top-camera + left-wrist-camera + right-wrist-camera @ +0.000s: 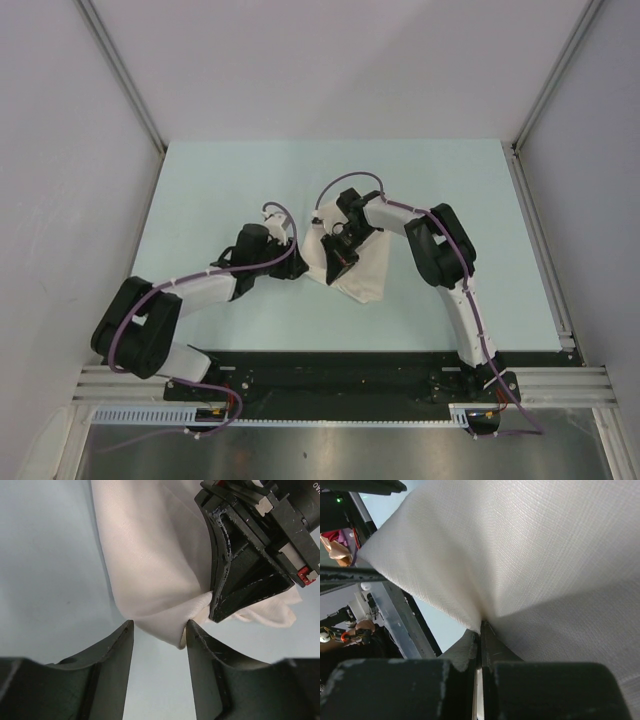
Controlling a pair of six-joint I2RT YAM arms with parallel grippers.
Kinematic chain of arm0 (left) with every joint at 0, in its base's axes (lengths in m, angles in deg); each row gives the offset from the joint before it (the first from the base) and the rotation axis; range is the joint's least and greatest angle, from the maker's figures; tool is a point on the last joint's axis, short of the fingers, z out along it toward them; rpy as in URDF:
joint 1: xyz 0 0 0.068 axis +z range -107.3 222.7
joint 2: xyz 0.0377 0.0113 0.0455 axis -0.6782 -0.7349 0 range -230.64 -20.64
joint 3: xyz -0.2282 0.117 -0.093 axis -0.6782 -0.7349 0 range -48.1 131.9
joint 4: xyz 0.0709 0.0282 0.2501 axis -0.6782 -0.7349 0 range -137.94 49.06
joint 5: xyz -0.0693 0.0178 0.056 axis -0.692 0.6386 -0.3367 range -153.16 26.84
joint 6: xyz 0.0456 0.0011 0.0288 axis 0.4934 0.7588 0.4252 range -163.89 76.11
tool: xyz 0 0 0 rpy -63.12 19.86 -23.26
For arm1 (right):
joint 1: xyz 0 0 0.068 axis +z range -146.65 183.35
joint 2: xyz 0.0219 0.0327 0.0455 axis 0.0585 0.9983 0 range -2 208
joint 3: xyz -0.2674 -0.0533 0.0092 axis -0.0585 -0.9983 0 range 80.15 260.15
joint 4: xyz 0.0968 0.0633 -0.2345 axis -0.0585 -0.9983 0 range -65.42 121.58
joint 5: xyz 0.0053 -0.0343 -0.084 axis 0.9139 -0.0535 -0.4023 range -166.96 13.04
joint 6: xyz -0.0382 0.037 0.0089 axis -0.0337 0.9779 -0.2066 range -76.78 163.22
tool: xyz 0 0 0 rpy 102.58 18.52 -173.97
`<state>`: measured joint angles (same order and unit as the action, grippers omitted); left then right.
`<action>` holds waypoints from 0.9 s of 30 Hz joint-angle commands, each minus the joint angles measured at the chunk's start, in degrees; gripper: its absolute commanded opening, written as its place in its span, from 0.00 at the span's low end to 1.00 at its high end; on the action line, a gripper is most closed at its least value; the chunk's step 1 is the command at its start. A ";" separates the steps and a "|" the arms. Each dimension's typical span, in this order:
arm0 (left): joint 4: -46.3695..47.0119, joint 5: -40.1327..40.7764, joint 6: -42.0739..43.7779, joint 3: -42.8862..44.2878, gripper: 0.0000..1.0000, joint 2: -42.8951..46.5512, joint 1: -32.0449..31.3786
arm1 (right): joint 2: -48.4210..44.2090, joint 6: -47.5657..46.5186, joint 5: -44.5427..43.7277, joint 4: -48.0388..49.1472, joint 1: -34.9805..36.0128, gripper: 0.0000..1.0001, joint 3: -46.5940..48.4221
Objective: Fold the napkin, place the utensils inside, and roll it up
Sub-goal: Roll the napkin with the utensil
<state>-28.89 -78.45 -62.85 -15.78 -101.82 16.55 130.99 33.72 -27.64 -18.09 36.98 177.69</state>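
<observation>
The white napkin (362, 268) lies bunched and partly lifted at the middle of the pale table (210, 200). My right gripper (337, 268) is shut on a fold of the napkin (530, 550) and holds it up. In the left wrist view the napkin (145, 555) hangs in front, and the right gripper (216, 607) pinches its edge. My left gripper (159, 630) is open, its right finger touching the napkin's lowest corner. In the top view the left gripper (297, 262) sits just left of the napkin. The dark utensil is out of view.
The table is walled by grey panels left, right and behind. A black rail (330, 385) carries both arm bases along the near edge. The two grippers are very close together over the napkin.
</observation>
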 commanded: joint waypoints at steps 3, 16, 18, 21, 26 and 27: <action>2.62 -1.84 1.12 2.66 0.48 -1.87 -0.39 | 2.19 -0.61 -2.39 -2.54 -0.14 0.00 0.81; -8.00 0.79 -4.50 9.34 0.00 -7.58 1.71 | -6.33 1.58 -0.80 0.36 -1.99 0.39 -0.68; -8.45 -0.79 -5.73 9.96 0.00 -8.19 2.94 | -9.83 2.72 -2.64 1.15 -1.99 0.48 -2.34; -9.50 -3.16 -6.26 10.92 0.00 -9.94 4.00 | -14.32 4.66 -7.63 5.97 -1.72 0.60 -6.91; -11.52 -6.15 -5.91 13.29 0.00 -12.50 4.79 | -27.15 7.21 -20.47 21.34 2.13 0.74 -19.47; -11.61 -6.42 -5.56 13.47 0.00 -12.68 4.97 | -28.91 7.12 -25.28 24.24 3.10 0.77 -24.54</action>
<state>-39.01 -82.05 -68.05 -5.44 -113.08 20.77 110.95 38.82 -38.98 -7.30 36.37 162.21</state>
